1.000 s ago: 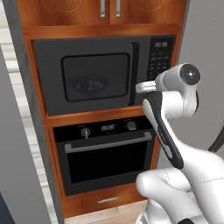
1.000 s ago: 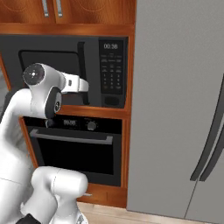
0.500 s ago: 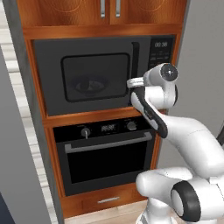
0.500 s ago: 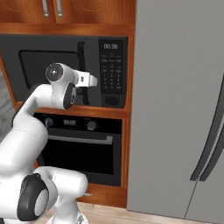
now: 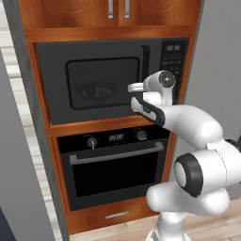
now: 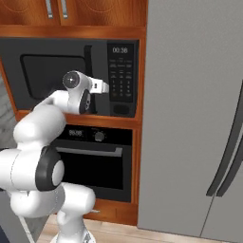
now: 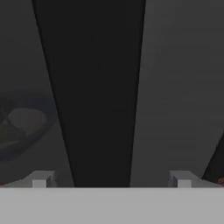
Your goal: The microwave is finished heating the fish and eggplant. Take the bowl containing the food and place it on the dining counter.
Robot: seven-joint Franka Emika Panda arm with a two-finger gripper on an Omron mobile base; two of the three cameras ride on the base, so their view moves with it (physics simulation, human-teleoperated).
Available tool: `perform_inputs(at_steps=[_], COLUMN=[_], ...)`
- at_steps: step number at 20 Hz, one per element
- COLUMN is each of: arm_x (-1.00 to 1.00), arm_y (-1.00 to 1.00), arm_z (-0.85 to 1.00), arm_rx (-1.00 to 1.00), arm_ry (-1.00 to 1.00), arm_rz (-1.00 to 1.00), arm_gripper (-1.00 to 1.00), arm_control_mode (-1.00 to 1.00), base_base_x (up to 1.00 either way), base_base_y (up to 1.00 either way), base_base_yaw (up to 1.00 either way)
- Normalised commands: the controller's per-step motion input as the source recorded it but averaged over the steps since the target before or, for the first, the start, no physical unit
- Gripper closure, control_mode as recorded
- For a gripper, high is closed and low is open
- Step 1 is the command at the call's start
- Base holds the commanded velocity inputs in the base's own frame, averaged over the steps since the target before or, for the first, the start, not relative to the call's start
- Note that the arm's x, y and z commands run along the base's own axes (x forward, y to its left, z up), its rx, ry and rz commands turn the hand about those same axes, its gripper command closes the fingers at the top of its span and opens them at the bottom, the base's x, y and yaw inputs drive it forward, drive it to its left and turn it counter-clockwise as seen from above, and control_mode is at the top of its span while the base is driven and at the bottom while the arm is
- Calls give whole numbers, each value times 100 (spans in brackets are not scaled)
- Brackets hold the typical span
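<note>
The microwave (image 5: 56, 80) (image 6: 52, 52) is built into the wood cabinet column with its windowed door shut. My gripper (image 5: 135, 88) (image 6: 101, 87) is right up against the door, beside the keypad and low on the dark vertical door handle (image 5: 146, 56). In the hand view the gripper (image 7: 111, 179) is open, and the handle (image 7: 94, 87) runs up between its two fingertips. Through the tinted window the bowl (image 5: 96, 92) (image 7: 22, 131) shows dimly, with a pale lump, perhaps the fish (image 7: 26, 119), in it. The eggplant cannot be made out. The dining counter is out of view.
A black oven (image 5: 113, 160) (image 6: 95, 161) with knobs and a bar handle sits directly below the microwave. A tall grey fridge (image 6: 194, 118) stands close on the right. Wooden cupboards (image 5: 117, 12) hang above, and a grey panel (image 5: 19, 164) flanks the left.
The arm has stretched forward, carrying the hand from beside the keypad in to the microwave door at its handle. The jaws have stayed open. The door remains shut.
</note>
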Motion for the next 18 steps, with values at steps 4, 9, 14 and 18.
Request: perform_inputs(at_steps=[4, 9, 14, 18], arm_x=[78, 57, 6, -1], arm_y=[1, 0, 0, 0], arm_z=[-13, -3, 0, 0], arm_rx=[0, 0, 0, 0], arm_ry=[0, 0, 0, 0], arm_rz=[0, 0, 0, 0], arm_gripper=[-100, -100, 100, 100], arm_control_mode=[-100, -100, -100, -100], base_base_x=[0, 0, 0, 0], base_base_y=[0, 0, 0, 0], base_base_yaw=[0, 0, 0, 0])
